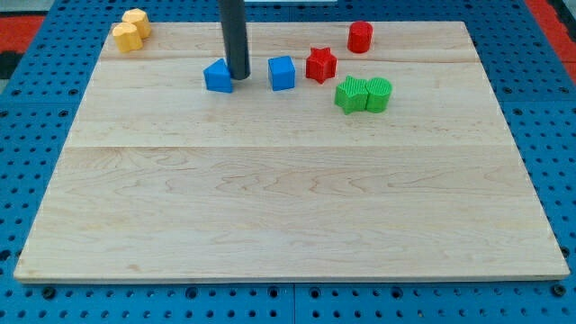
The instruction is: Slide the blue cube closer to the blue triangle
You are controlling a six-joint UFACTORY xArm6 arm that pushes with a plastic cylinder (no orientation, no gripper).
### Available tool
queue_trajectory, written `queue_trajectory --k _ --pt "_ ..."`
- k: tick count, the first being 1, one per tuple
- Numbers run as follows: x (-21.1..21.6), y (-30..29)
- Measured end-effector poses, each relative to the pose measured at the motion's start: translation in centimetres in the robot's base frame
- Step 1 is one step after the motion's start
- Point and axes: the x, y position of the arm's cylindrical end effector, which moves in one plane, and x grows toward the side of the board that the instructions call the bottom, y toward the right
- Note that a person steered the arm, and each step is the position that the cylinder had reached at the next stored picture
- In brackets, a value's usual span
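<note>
The blue cube (282, 73) sits on the wooden board (288, 198) near the view's top, a little left of centre. The blue triangle (218, 76) lies to its left, with a gap between them. My tip (238, 76) rests in that gap, right beside the blue triangle's right side and clearly left of the blue cube. The dark rod rises straight up out of the view's top.
A red star (320, 65) lies just right of the blue cube. A red cylinder (360, 37) stands at the top right. Two green blocks (364, 94) sit together below the star. Two yellow blocks (131, 30) sit at the top left corner.
</note>
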Motion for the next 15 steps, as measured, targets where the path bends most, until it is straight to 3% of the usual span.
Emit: queue_trajectory --k 2,3,7,9,13,15 --pt "0.7 0.4" --pt "0.0 4.8" --pt "-8.2 12.8" --pt "-7.0 17.0" --pt "-4.4 5.7" --pt "-4.1 5.9"
